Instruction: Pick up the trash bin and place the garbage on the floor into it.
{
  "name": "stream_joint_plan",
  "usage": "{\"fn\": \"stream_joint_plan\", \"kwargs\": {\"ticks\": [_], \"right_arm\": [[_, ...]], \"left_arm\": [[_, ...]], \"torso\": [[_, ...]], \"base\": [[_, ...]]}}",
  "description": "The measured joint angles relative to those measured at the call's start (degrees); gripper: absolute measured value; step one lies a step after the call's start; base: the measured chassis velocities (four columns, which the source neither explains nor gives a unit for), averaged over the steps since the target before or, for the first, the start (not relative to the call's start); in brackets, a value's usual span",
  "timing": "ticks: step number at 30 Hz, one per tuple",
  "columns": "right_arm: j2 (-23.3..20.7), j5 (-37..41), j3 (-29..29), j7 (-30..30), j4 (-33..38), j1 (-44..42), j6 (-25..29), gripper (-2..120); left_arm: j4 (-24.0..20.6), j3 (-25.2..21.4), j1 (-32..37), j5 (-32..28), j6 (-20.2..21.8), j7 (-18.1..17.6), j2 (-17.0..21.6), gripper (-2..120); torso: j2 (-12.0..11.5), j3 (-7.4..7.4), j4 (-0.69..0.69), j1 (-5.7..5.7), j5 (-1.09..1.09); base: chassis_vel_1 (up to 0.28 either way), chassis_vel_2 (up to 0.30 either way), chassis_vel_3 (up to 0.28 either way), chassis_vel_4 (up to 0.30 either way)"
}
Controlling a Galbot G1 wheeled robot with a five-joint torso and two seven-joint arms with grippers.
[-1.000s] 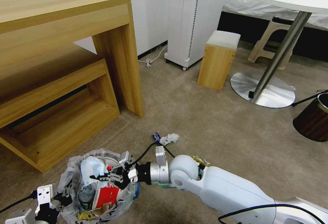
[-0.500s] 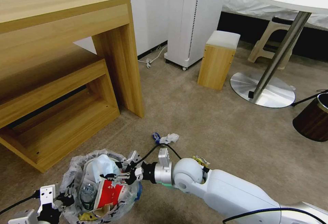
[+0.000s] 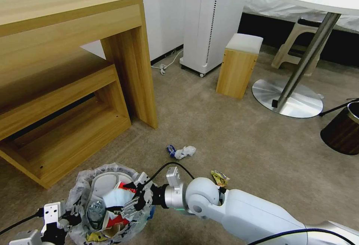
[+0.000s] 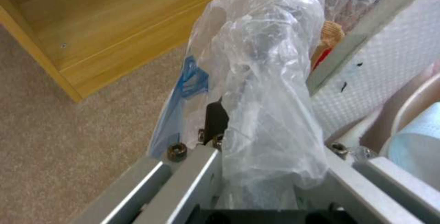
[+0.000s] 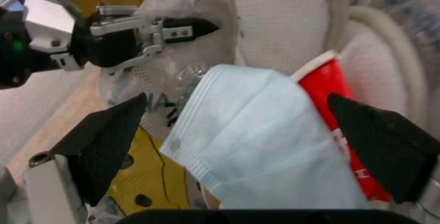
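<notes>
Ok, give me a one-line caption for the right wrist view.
Right gripper open over the trash bin, blue face mask lying between its jaws on the red paper cup; left gripper clamps the rim.

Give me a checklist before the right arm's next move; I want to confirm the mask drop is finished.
1. Right gripper open: ok, jaws spread wide.
2. Face mask released: ok, lying loose on the red-white paper cup inside the trash bin.
3. Left gripper shut on the bin's bagged rim: ok.
4. Floor free of litter: not ok, tissue and yellow wrapper remain.
5. Bin has room: cannot tell.
</notes>
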Motion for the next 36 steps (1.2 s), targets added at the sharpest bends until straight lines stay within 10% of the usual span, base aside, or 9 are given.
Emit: {"fn": "stream_joint_plan", "kwargs": {"ticks": [11, 21, 31, 36], "right_arm": [[1.7, 1.9, 5.7, 3.2, 1.3, 1.2, 2.9, 100], [-3.3, 13.2, 18.5, 37.8, 4.0, 0.9, -18.7, 100], [-7.9, 10.9, 22.0, 41.9, 6.7, -7.8, -19.3, 100], [-9.9, 12.2, 22.1, 53.2, 9.6, -15.3, -19.1, 100]], "left_arm": [[-0.1, -0.1, 0.2, 0.1, -0.1, 0.0, -0.1, 2], [-0.3, -0.3, 0.3, 0.9, -0.4, 1.2, 0.1, 2], [-0.6, 1.2, 0.3, 2.4, -0.7, 2.1, -0.8, 2], [-0.8, 1.2, 0.6, 3.1, -1.1, 3.0, -1.3, 2]], "torso": [[0.0, 0.00, 0.00, 0.00, 0.00], [0.0, 0.01, -0.01, 0.00, 0.01], [0.0, 0.00, 0.01, 0.00, 0.01], [0.0, -0.01, 0.00, -0.01, 0.01]], "base": [[0.000, 0.000, 0.000, 0.000], [0.000, 0.000, 0.000, 0.000], [0.000, 0.000, 0.000, 0.000], [0.000, 0.000, 0.000, 0.000]]}}
